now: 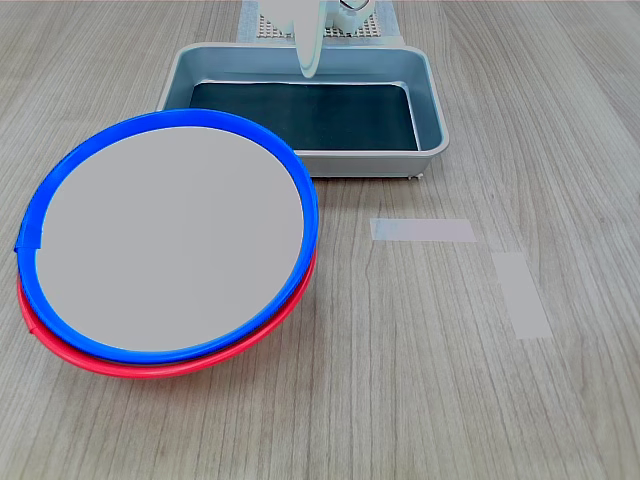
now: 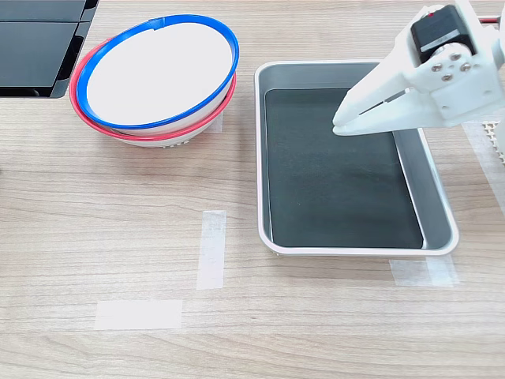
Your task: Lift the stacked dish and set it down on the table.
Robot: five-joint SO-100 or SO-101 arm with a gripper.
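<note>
The stacked dish (image 1: 170, 240) (image 2: 158, 71) is a large shallow bowl with a bright blue rim and a pale inside. It rests, slightly tilted, inside a same-sized red-rimmed bowl (image 1: 150, 368) (image 2: 79, 103) on the wood-grain table (image 1: 400, 390) (image 2: 331, 324). My white gripper (image 1: 308, 62) (image 2: 344, 124) hangs over the grey metal tray, well apart from the bowls, its jaws shut with nothing between them. In the first exterior view only its lower tip shows at the top edge.
The grey metal tray (image 1: 436, 112) (image 2: 260, 158) with a dark liner lies between the arm's base and the bowls. Pale tape strips (image 1: 422, 230) (image 2: 211, 249) mark the table. A black object (image 2: 35, 43) sits at the second exterior view's top left.
</note>
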